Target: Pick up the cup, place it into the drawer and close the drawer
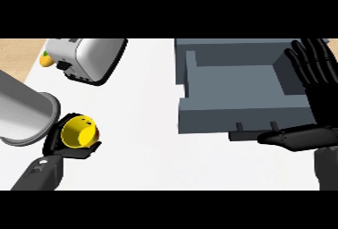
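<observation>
A yellow cup (80, 132) lies tilted at the lower left, its mouth facing up. My left hand (65, 147) is curled round it from below and behind. The grey drawer (198, 114) stands pulled out at the right, its inside bare and its front handle (254, 133) toward me. My right hand (317, 96) is held up open beside the drawer's right side, fingers straight and pointing away, thumb stretched left near the handle.
A large grey pot (23, 112) sits at the left edge, just left of the cup. A white toaster (89, 58) stands at the back left with a small yellow thing (46, 59) beside it. White counter (142, 134) lies between cup and drawer.
</observation>
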